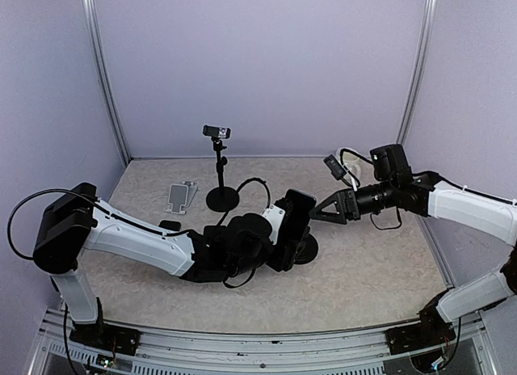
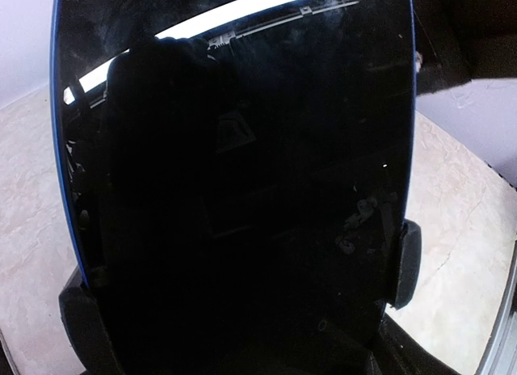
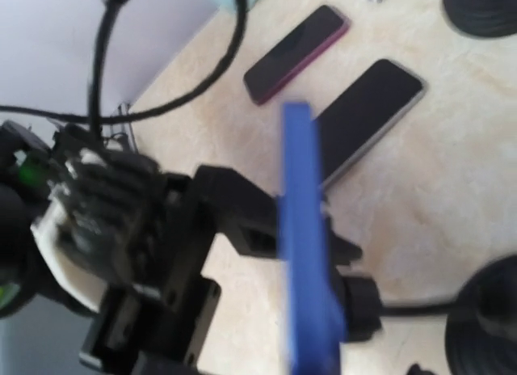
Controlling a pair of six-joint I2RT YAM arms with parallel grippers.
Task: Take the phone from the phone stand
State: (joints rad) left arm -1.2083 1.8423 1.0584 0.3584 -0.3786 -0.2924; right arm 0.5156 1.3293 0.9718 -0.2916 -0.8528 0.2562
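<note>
The phone has a dark screen and a blue case and stands upright over the black round base of the phone stand. It fills the left wrist view. My left gripper is shut on it; its black fingers press on both long edges. In the right wrist view the phone shows edge-on, with the stand's black holder right behind it. Whether they touch is unclear. My right gripper hovers just right of the phone, its fingertips tapering to a point, empty.
A small tripod carrying a camera stands at the back centre. A grey flat holder lies left of it. Two spare phones, one dark red and one grey-edged, lie flat on the table. A second black disc sits nearby.
</note>
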